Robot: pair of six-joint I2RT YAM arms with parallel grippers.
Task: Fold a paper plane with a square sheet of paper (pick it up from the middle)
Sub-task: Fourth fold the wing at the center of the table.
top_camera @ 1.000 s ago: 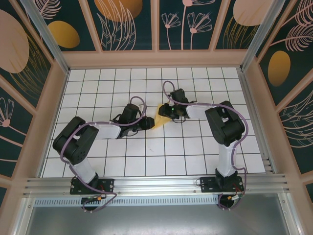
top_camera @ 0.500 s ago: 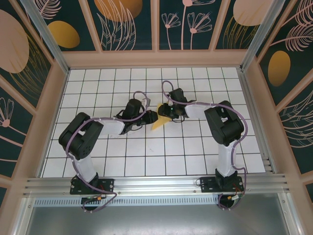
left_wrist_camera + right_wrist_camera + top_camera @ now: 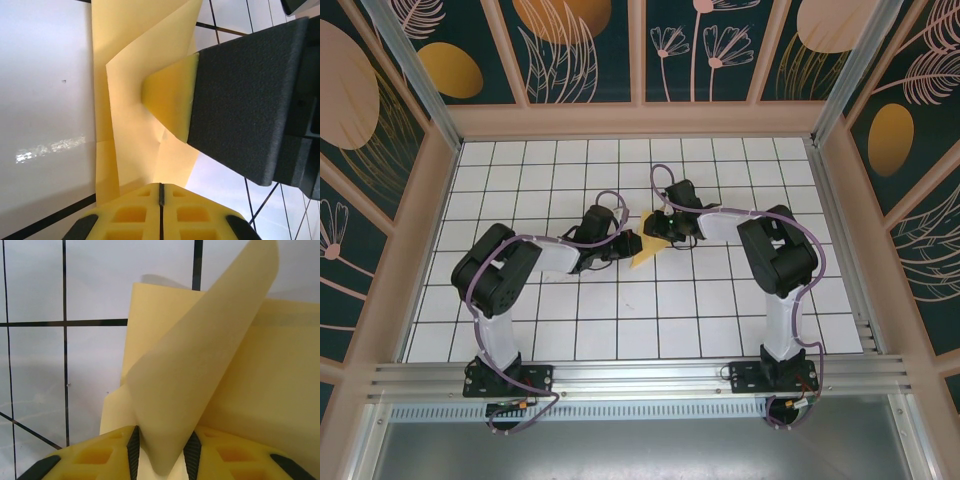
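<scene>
**Mid-fold: a flap raised and a crease to be set**

The square sheet of paper (image 3: 645, 250) is judged to be partway through an early fold; no dart shape is formed yet.

A raised flap (image 3: 200, 365) of the sheet is held by the right gripper (image 3: 162, 440). Its yellow fingers (image 3: 95, 455) are drawn in narrow, and the curled paper fills the gap between them. From these fingers the flap rises up and away, and the rest of the sheet lies flat beyond and to both sides on the white grid table (image 3: 35, 285).

The fingers of the left gripper (image 3: 161, 187) are pressed together along a thin seam. The near edge of the sheet reaches their tips and spreads ahead of them. Whether a layer is pinched there cannot be told.

Next, the flap would need to be carried over and laid down along the intended line. The flat part would have to be pinned so that the sheet is not dragged, and the crease then pressed.
</scene>
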